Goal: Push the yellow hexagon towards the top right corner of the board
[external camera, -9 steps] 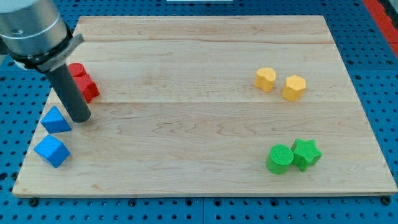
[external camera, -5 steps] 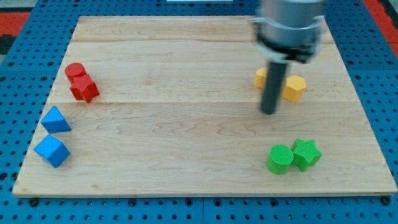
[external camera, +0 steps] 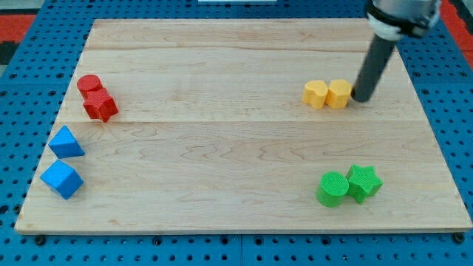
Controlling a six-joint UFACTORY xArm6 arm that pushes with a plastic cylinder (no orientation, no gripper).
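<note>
Yellow hexagonal plastic block (external camera: pixel 339 94) right of centre in the frame, touching a yellow heart-shaped block (external camera: pixel 315 94) on its left. My tip (external camera: pixel 361 98) just beside the hexagon's right edge, bare rod, grasping nothing. Probably little achieved: upper right corner of the wooden board (external camera: pixel 222 66) well apart. Needs approaching from lower left.
</note>
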